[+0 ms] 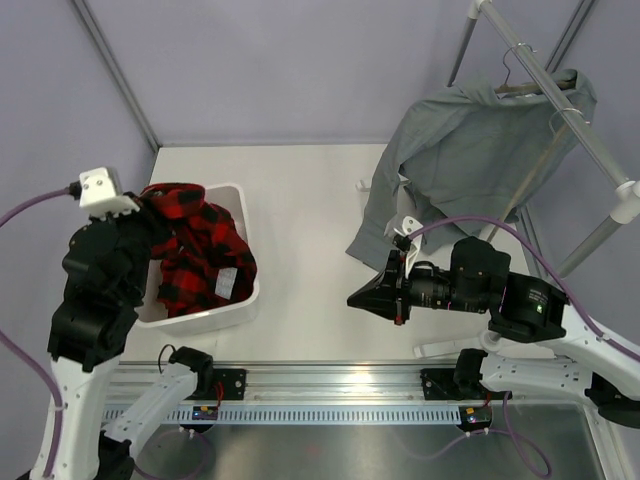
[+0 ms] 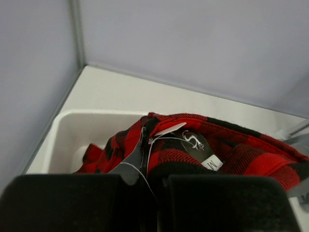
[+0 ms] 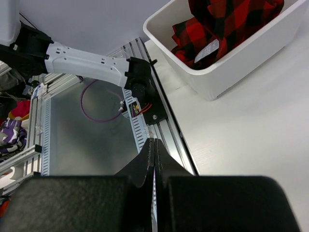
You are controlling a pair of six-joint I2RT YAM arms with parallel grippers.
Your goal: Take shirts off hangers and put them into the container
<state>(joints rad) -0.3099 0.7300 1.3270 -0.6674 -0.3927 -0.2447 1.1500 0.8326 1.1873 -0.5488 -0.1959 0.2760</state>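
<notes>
My left fingers [image 1: 148, 215] are clenched on the plaid [image 1: 200, 250] near its collar, above the basket's [image 1: 205, 320] far-left corner; my right fingers [image 1: 355, 298] are pressed together on nothing, hovering over the bare counter [image 1: 300, 200] between the basket and the grey shirt [image 1: 470, 150]. Most of the plaid lies inside the basket; the grey shirt hangs on its hanger [image 1: 520, 85] from the rack pole [image 1: 585, 145], one sleeve trailing onto the counter.

What could go wrong: the part I hold sits right at the basket's far rim, so if I let go here I judge that the collar may flop over the edge rather than in; the hang tag [image 2: 195, 142] lies just beside my pinch in the left wrist view and could catch as I open. On the grey shirt, a pull on the sleeve alone would likely drag the hanger along the pole or tip it off with the cloth; my right fingers must also part before they can take anything.

Room: the wall crowds my left arm on its outer side, so the free way is inward over the basket; the right arm has open counter ahead, with the rack poles closing in on the far right.
</notes>
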